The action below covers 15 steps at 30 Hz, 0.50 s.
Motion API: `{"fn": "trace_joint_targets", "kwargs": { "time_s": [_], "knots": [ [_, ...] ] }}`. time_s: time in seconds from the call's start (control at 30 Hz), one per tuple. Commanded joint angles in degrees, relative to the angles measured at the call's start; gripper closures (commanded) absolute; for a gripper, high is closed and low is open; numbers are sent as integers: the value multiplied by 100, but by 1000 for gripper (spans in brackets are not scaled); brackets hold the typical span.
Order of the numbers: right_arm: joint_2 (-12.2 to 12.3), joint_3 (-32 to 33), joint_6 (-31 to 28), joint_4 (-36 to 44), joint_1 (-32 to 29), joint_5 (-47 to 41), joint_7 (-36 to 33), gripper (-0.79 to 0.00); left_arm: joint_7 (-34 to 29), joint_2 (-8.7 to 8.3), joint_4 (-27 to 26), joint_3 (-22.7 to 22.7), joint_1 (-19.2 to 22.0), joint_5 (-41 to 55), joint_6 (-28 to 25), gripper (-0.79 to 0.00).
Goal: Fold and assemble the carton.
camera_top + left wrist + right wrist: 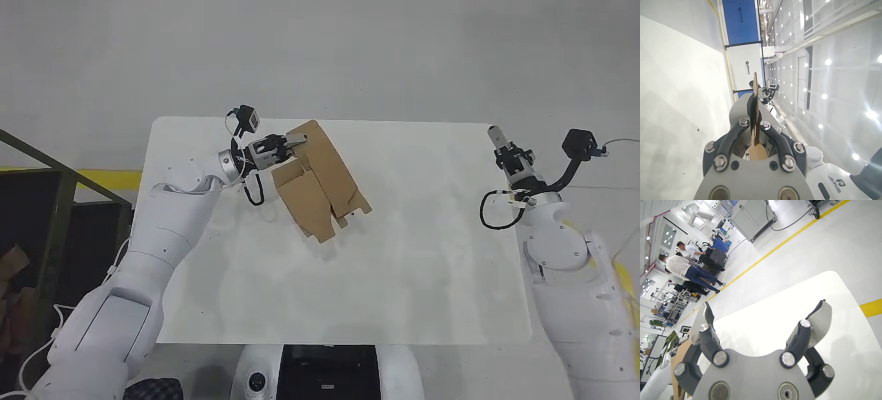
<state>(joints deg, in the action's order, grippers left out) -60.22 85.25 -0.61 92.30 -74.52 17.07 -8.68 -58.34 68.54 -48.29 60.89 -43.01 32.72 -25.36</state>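
Note:
A brown, partly folded cardboard carton point(320, 182) is held tilted above the back left of the white table point(420, 290). My left gripper point(290, 148) is shut on the carton's upper edge. In the left wrist view the cardboard point(755, 121) stands edge-on, pinched between the two fingers point(750, 106). My right gripper point(497, 137) hangs over the table's back right corner, far from the carton. In the right wrist view the right gripper point(763, 305) is open, with nothing between its fingers, and a strip of the carton point(678, 359) shows beside it.
The table's rounded back right corner point(836, 275) lies just beyond my right gripper. A dark green metal frame point(45, 190) stands left of the table. A yellow floor line point(110, 178) runs behind it.

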Motion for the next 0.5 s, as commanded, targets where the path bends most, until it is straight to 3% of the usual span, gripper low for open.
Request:
{"fn": "trace_joint_targets", "kwargs": {
  "time_s": [0.0, 0.47],
  "knots": [
    [0, 0, 0, 0, 0, 0, 0, -785, 0, -1, -1, 0, -1, 0, 1, 0],
    [-10, -10, 1, -41, 17, -43, -116, -785, 0, -1, -1, 0, -1, 0, 1, 0]
  ]
}}
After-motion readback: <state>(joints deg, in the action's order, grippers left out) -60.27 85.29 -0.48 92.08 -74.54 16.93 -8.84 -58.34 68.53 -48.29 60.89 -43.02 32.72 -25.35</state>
